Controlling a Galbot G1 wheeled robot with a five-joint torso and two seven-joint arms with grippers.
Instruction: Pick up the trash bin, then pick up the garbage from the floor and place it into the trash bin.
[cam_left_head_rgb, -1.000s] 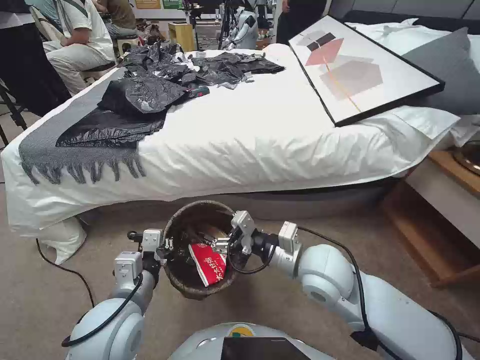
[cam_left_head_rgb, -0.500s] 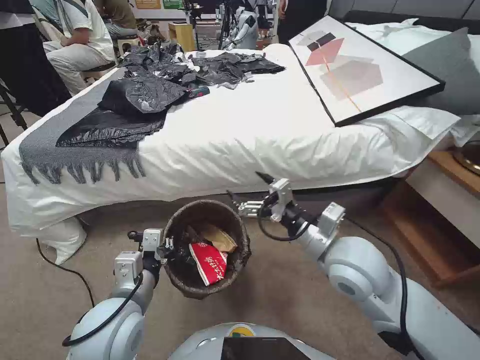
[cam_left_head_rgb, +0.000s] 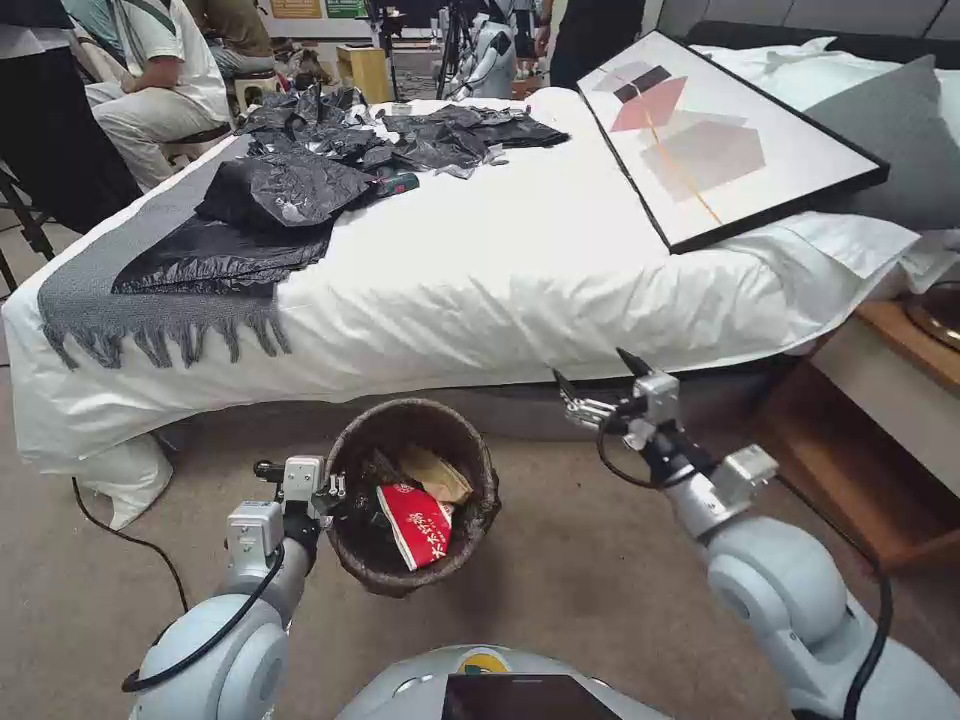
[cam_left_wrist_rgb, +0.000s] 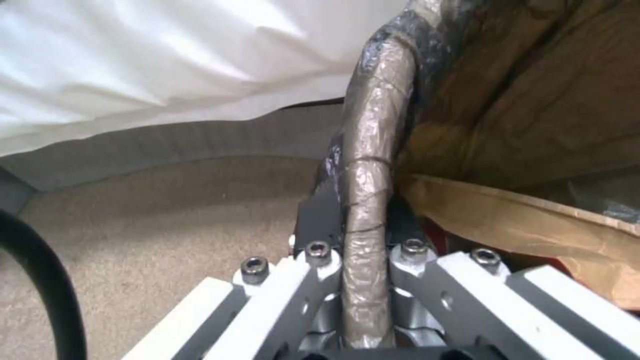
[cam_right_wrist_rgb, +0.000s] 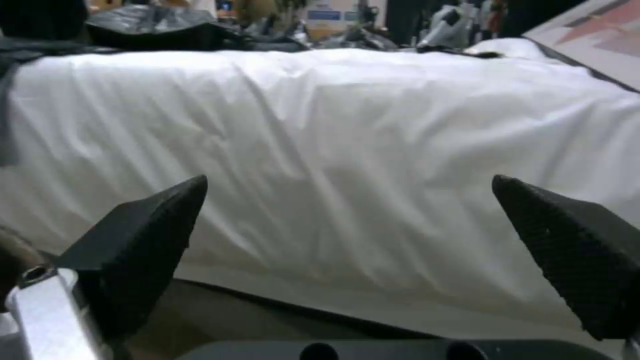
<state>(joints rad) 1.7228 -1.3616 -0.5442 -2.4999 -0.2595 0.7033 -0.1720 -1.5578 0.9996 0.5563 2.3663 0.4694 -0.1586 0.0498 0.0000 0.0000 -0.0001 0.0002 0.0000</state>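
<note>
Head view, stock as I read it: bin (cam_left_head_rgb: 415, 495) off the floor, held at its left rim by my left gripper (cam_left_head_rgb: 335, 492), in front of the bed's (cam_left_head_rgb: 520, 270) near edge. Contents: one red-white carton (cam_left_head_rgb: 417, 527) leaning inside, a tan wrapper (cam_left_head_rgb: 437, 473) behind it. First step judged done; at least two pieces of garbage are in. No loose litter is visible on the carpet (cam_left_head_rgb: 560, 590) around the bin, so whether more remains elsewhere I cannot tell. Left wrist view: left jaws closed narrow on the bag-wrapped rim (cam_left_wrist_rgb: 370, 200), one finger outside, one inside the bin, with brown wrapper just beside the inner one. Right gripper (cam_left_head_rgb: 603, 383): raised to the right of the bin, well apart from it, near the bed's lower edge. Right wrist view: both black fingertips (cam_right_wrist_rgb: 143, 235) spread wide, nothing between them, touching nothing, facing the white sheet (cam_right_wrist_rgb: 373, 150).
</note>
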